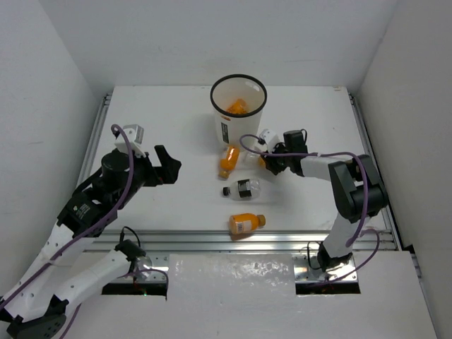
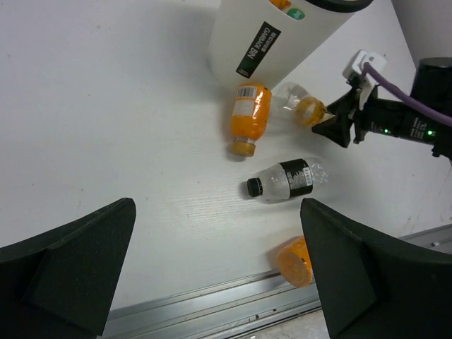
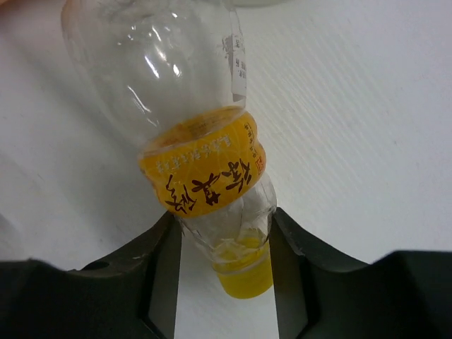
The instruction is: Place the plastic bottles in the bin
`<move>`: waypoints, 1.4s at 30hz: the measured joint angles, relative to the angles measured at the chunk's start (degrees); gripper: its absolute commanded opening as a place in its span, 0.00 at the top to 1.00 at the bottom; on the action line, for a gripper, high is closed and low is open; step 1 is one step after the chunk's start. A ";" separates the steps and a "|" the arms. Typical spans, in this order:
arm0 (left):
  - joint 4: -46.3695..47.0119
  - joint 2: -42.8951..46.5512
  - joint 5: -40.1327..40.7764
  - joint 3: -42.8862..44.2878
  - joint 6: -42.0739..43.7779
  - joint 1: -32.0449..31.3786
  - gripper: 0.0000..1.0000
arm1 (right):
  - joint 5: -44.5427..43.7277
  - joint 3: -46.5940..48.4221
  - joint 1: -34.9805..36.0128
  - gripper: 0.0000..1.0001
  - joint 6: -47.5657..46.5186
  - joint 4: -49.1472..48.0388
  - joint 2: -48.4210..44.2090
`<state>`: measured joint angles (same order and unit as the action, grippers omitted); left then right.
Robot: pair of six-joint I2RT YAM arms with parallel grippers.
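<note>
The white bin [image 1: 239,121] stands at the back middle with an orange bottle [image 1: 236,107] inside. My right gripper [image 1: 269,162] is shut on the neck of a clear bottle with an orange label and yellow cap [image 3: 205,169], low beside the bin; its fingers [image 3: 159,261] press both sides. On the table lie an orange bottle [image 1: 227,161], a clear bottle with a dark label and black cap [image 1: 244,188], and another orange bottle [image 1: 246,223]. My left gripper [image 1: 167,167] is open and empty, left of them. No green bottle shows.
An aluminium rail [image 1: 212,240] runs along the table's front edge, close to the nearest orange bottle [image 2: 293,260]. More rails line the left and right sides. White walls enclose the table on three sides.
</note>
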<state>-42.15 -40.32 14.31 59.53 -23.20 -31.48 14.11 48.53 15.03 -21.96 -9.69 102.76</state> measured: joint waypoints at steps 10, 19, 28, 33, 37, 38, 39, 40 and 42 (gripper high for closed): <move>6.21 -2.64 -6.34 -2.78 -1.53 0.00 0.00 | -8.02 -8.81 -1.33 0.87 13.79 1.44 -21.53; 41.00 -17.59 -34.38 -10.78 -9.70 -1.62 0.00 | 15.08 -24.06 0.79 1.00 51.01 -13.68 -50.31; 49.83 -30.88 -34.73 -2.67 -9.35 -10.73 0.04 | 27.39 -20.63 9.79 1.00 63.54 -14.60 -52.17; 51.41 -31.76 -33.94 -0.87 -8.81 -10.97 1.00 | 25.64 -18.32 11.02 0.60 63.98 -11.15 -52.17; 48.78 -32.30 -31.15 1.22 -8.52 -10.97 1.00 | 20.57 -17.18 11.56 0.01 63.06 -6.27 -54.75; 46.90 -32.48 -29.33 2.47 -8.33 -10.91 1.00 | 17.33 -16.70 11.87 0.01 61.88 -3.54 -55.98; 45.18 -32.89 -26.93 4.17 -8.11 -10.91 1.00 | 13.40 -16.41 11.89 0.01 61.37 -0.44 -56.94; 42.49 -33.73 -23.69 7.02 -7.61 -10.91 1.00 | 10.67 -15.89 11.96 0.01 61.02 1.66 -58.42; 38.16 -36.50 -17.51 14.23 -6.23 -10.71 1.00 | 3.45 -14.64 11.96 0.01 60.46 8.31 -60.89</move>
<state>-3.99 -76.82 -3.20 73.76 -29.43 -42.19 17.56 33.89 26.98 38.50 -1.39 41.87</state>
